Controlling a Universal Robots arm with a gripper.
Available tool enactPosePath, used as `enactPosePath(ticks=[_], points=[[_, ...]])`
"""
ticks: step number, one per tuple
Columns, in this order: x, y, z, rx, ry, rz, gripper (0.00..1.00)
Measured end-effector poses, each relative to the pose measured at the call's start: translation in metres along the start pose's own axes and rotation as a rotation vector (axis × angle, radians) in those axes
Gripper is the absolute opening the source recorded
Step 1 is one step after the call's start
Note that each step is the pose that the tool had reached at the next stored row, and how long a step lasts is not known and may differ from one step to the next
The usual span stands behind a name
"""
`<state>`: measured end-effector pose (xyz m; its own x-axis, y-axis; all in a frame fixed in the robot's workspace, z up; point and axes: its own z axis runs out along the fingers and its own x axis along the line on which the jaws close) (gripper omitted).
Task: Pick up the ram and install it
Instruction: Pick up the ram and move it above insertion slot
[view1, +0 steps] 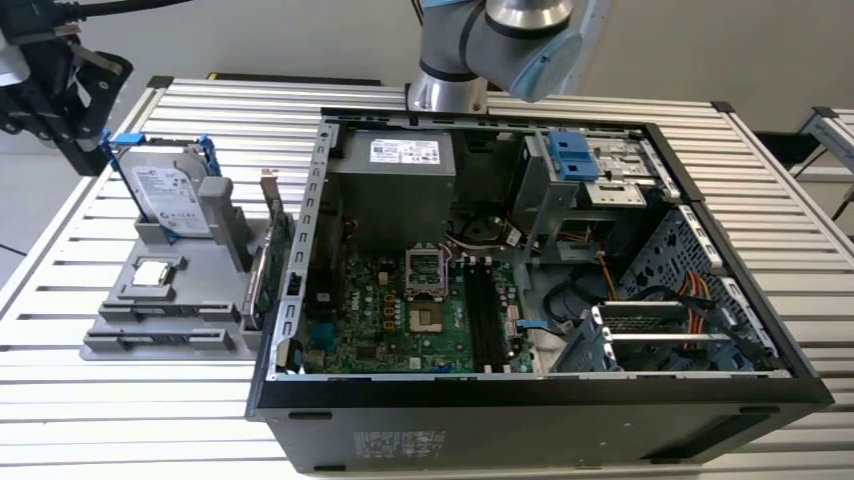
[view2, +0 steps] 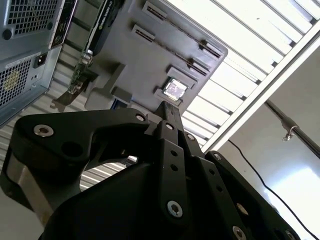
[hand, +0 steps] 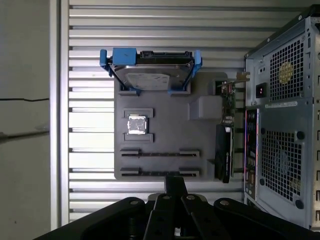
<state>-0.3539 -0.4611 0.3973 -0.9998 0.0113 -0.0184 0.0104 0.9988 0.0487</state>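
Note:
My gripper (view1: 90, 158) hangs high over the exterior view's left side of the table, above the grey parts holder (view1: 123, 300). In both wrist views its black fingers meet in one narrow tip, gripper (hand: 175, 181) and gripper (view2: 167, 107), shut with nothing between them. The ram is in view. The holder's two long slots (hand: 160, 154) each hold a thin ram stick. The open computer case (view1: 534, 385) lies on its side beside the holder, its green motherboard (view1: 387, 310) exposed.
On the holder (hand: 165, 135) stand a silver hard drive (hand: 150, 77) with blue rails, a small square chip (hand: 136, 125) and an expansion card (hand: 223, 150) next to the case (hand: 280, 125). The slatted table's edge (hand: 57, 125) runs close along the holder's other side.

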Motion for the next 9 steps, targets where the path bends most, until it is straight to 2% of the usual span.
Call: enactPosePath(ticks=[9], points=[[0.0000, -0.0030, -0.0001, 0.0000, 0.0000, 0.000, 0.00]])
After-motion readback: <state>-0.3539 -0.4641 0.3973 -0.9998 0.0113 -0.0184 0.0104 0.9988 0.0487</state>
